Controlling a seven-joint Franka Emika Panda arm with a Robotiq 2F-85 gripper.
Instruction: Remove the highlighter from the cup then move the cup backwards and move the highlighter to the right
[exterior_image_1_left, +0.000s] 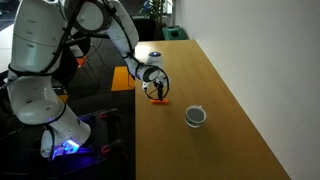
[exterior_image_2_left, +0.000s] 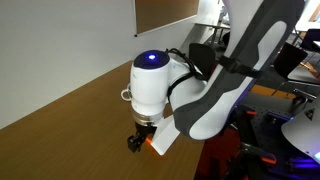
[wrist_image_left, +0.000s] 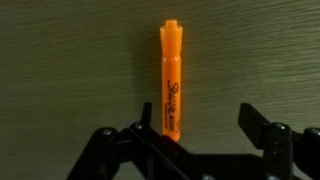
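My gripper (wrist_image_left: 197, 120) stands open, the two fingers wide apart, and it holds nothing. The highlighter (wrist_image_left: 172, 70) lies flat on the wooden table (wrist_image_left: 60, 60) just under me, already out of the cup. In the wrist view its near end is close beside one finger (wrist_image_left: 147, 122), not in the middle of the gap. In an exterior view the cup (exterior_image_1_left: 196, 117) stands upright on the table, apart from the highlighter. I judge the highlighter to be light and stiff, with a smooth plastic barrel that can roll on the table or slip between hard pads; it is not fragile. I would take it across the middle of the barrel, one finger on each long side, and centre it first, because a grip near one end may turn it.
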